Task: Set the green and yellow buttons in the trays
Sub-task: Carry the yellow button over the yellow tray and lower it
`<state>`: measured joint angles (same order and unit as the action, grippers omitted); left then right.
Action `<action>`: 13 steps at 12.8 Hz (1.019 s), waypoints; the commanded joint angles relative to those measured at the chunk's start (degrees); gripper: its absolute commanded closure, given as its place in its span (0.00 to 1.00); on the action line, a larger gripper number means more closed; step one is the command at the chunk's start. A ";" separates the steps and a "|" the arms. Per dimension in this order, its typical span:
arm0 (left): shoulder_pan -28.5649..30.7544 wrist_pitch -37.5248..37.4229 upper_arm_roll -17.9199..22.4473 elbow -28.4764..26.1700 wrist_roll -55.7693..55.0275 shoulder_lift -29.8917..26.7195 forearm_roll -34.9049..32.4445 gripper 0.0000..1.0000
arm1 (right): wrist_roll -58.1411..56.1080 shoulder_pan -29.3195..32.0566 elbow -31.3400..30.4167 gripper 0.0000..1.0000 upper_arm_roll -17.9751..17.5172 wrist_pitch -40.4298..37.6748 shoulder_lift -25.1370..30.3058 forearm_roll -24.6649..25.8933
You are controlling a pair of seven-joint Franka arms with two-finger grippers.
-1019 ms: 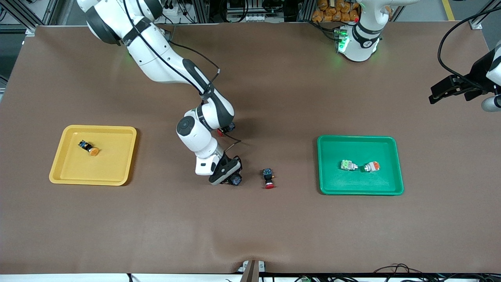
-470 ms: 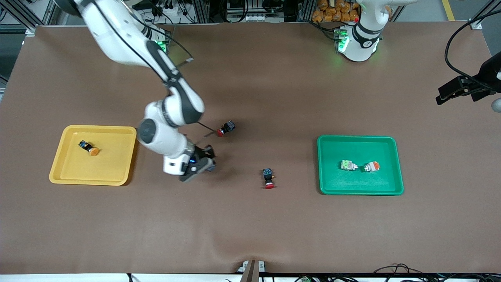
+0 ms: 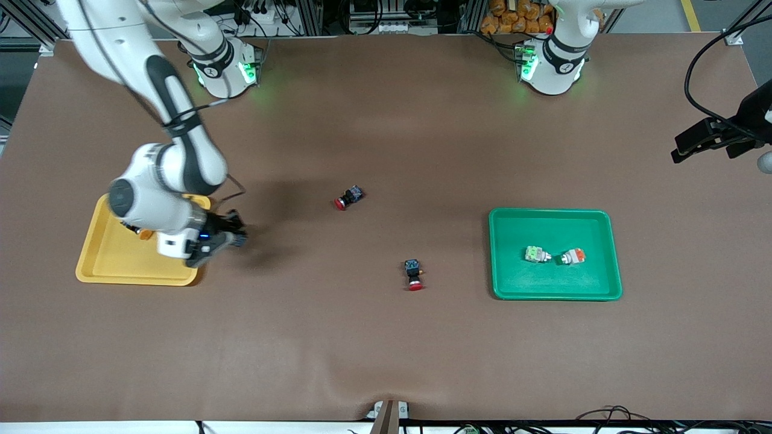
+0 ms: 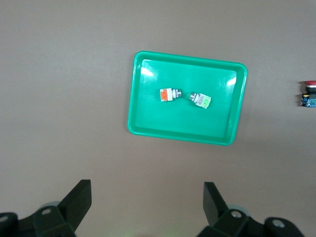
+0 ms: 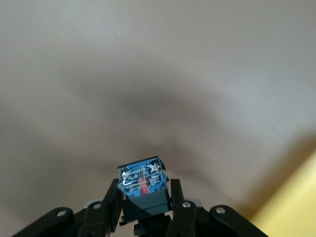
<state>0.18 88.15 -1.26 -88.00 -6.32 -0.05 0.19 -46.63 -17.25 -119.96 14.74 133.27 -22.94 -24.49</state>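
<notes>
While the right gripper [image 3: 224, 240] hangs over the bare table just beside the yellow tray [image 3: 108, 268], at that tray's edge toward the table's middle, its fingers [image 5: 111, 205] are clamped on a black-bodied switch [image 5: 142, 190]. The cap is hidden in the wrist view; only the blue terminal end shows.

Handling, as I judge it: small, light, rigid plastic, flat body sides. Pinching across the body suits it, as here; the round cap would likely slip or roll.

In the yellow tray: one orange-capped switch [image 3: 142, 232], mostly hidden under the right wrist.

Mid-table: two red-capped switches, one [image 3: 348, 198] farther from the front camera, one [image 3: 413, 275] nearer. Not task items.

Toward the left arm's end: green tray [image 3: 500, 283] with two pale-bodied switches lying almost end to end, one with a green block [image 3: 535, 254], one with an orange block [image 3: 573, 257].

Left gripper [image 4: 148, 203] is up high over the table toward the left arm's end, waiting, jaws spread wide and holding nothing.

Count: 2 trays, 4 task switches (1 held, 3 in trays), 2 red ones on the table.
</notes>
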 commanded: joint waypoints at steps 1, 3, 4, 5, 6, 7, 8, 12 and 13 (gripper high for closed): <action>0.26 0.53 -0.15 0.37 1.14 0.05 1.04 0.00 | -2.15 0.02 -1.33 1.00 5.37 -5.81 2.99 0.59; 0.26 0.53 -0.15 0.11 1.14 0.05 1.04 0.00 | -4.33 0.20 -1.24 1.00 8.18 -4.78 2.12 0.76; 0.26 0.53 -0.15 0.20 1.14 -0.03 1.04 0.00 | -7.04 0.63 -1.24 1.00 9.42 -3.03 0.81 0.67; 0.26 0.53 -0.15 0.11 1.14 0.14 1.04 0.00 | -9.51 1.68 -1.15 0.91 9.86 -2.32 -0.16 0.24; 0.35 0.53 -0.06 0.11 1.14 0.23 0.96 0.00 | -10.23 2.04 -0.98 0.66 9.87 -2.31 -0.69 -0.03; 0.44 0.62 0.03 0.11 1.14 0.14 0.96 0.00 | -10.23 2.22 -0.80 0.14 9.95 -2.31 -0.79 -0.03; 0.35 0.62 0.03 0.37 1.14 0.14 0.96 0.00 | -10.32 2.30 -0.63 0.00 10.04 -2.84 -0.70 -0.03; 0.44 1.32 0.12 0.20 1.14 0.41 0.69 0.00 | -10.41 3.36 0.08 0.00 11.79 -5.02 0.44 0.14; 0.44 1.32 0.12 0.11 1.14 0.41 0.69 0.00 | -11.28 3.71 1.47 0.00 12.58 -9.22 1.05 0.41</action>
<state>0.27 88.99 -1.18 -88.10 -6.32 0.22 0.19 -56.10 -15.18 -119.48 26.57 128.94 -24.17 -24.50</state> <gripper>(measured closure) 0.000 0.000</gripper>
